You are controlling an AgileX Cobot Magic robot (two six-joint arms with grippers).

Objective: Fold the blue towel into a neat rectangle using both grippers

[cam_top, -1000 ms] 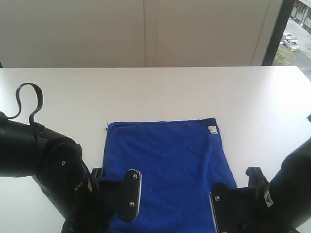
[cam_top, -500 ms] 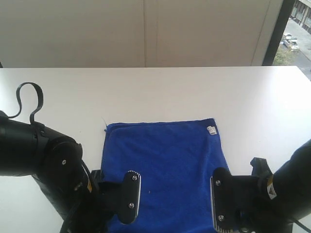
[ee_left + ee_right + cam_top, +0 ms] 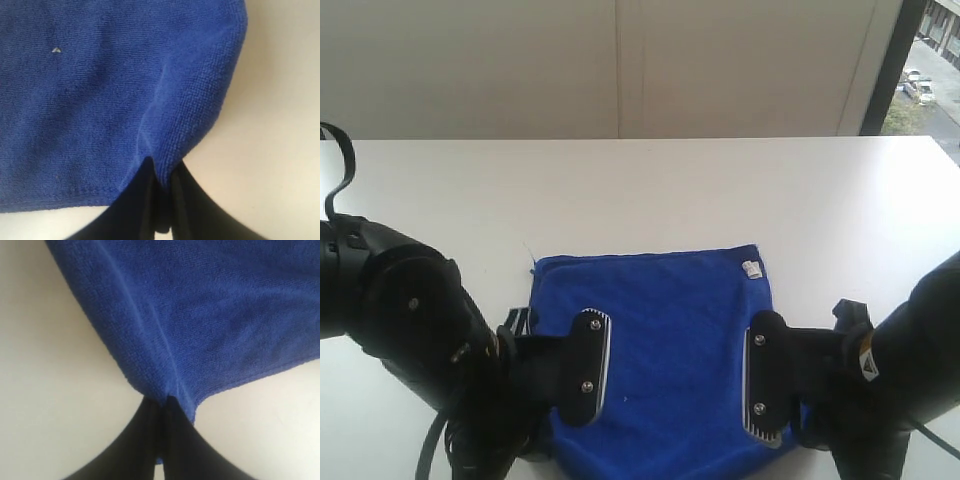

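The two black fingers (image 3: 142, 195) of the left gripper (image 3: 161, 172) are pressed close together. A corner of the blue towel (image 3: 100, 100) is pinched between them. The cloth makes a small ridge just where the fingers bite it. The right gripper (image 3: 162, 404) does the same on its side. Its fingers (image 3: 145, 435) are squeezed tight on the other near corner, and the towel puckers there too.

So each gripper holds one corner of the edge nearest the robot. Farther out, the rest of the towel is spread on the white table (image 3: 720, 190). The far edge lies flat and fairly straight. A little white tag (image 3: 752, 269) sits by the far right corner. The middle of the towel looks smooth, with no big bumps.

This looks like the first fold, just begun. The corners are caught, but the near edge is not yet laid over the far edge.

Next, I think both arms need to lift a little and go forward together, away from the robot. They should move at the same speed, so the near edge stays straight. The two held corners should come down right on top of the two far corners. Only then should the fingers open. If one arm goes faster, the fold may end up crooked. If the fingers slip early, the corner may flop back.
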